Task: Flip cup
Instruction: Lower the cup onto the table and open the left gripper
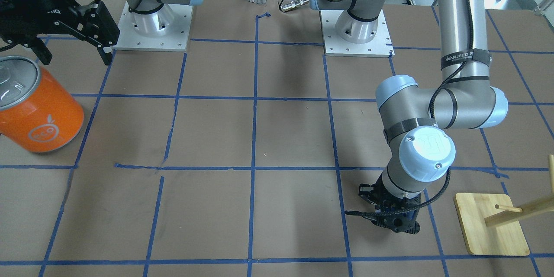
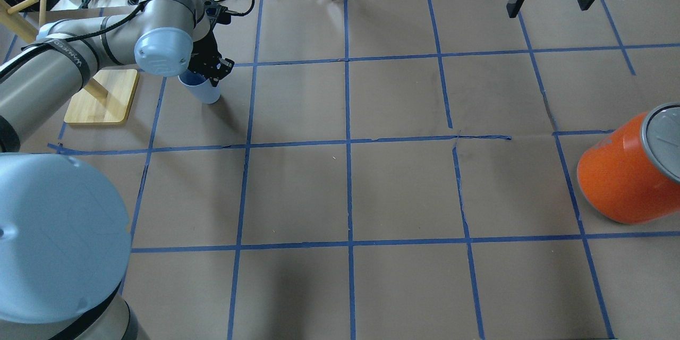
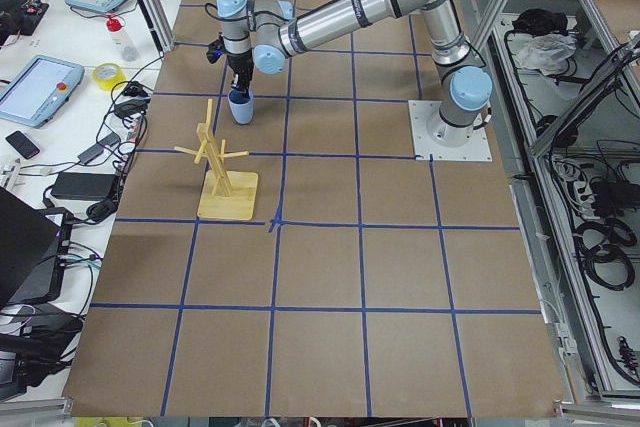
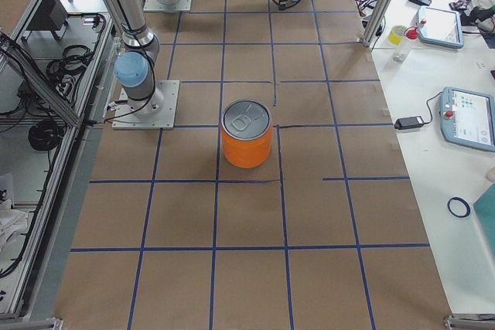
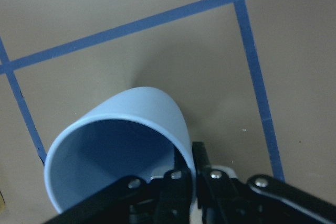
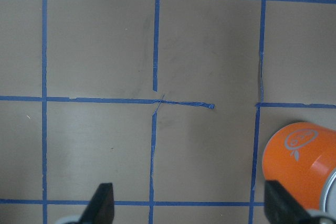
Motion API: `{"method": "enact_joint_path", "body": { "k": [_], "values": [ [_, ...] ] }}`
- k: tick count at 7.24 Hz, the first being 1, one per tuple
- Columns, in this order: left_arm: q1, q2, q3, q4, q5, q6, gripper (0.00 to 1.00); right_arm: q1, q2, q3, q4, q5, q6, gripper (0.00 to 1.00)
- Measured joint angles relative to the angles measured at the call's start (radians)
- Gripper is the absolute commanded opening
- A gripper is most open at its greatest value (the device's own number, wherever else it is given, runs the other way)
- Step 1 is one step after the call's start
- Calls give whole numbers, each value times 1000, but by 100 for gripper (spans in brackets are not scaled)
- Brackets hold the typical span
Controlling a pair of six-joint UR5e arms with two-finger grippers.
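Overhead exterior shows the cup point(image 2: 201, 94) at ten o'clock on the bench point(image 2: 372, 191), mouth up, long axis near vertical, the left gripper point(image 2: 212, 78) clenched on its rim from above, the released right gripper point(image 2: 550, 2) well apart.

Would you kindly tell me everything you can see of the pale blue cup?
The cup is a small, handleless tumbler of smooth pale blue plastic, darker blue inside. Its mouth faces up, slightly tilted. The left gripper pinches its rim, jaws either side of the wall. It is beside the wooden rack; whether its base touches the table is unclear.
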Motion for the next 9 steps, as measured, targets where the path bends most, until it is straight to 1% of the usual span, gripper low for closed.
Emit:
{"method": "enact_joint_path", "body": {
  "k": [1,2,6,7,9],
  "values": [
    [0,0,-1,0,1,0,85,0,-1,0,0,-2,0,100],
    [0,0,-2,0,2,0,100,0,-1,0,0,-3,0,100],
    [-1,29,1,-22,23,-2,100,0,-3,0,-1,-2,1,100],
    [-8,60,6,-41,18,-10,100,0,-2,0,-1,-2,2,100],
    [-25,164,2,-100,-54,-45,100,0,-2,0,-1,-3,2,100]
  ]
}}
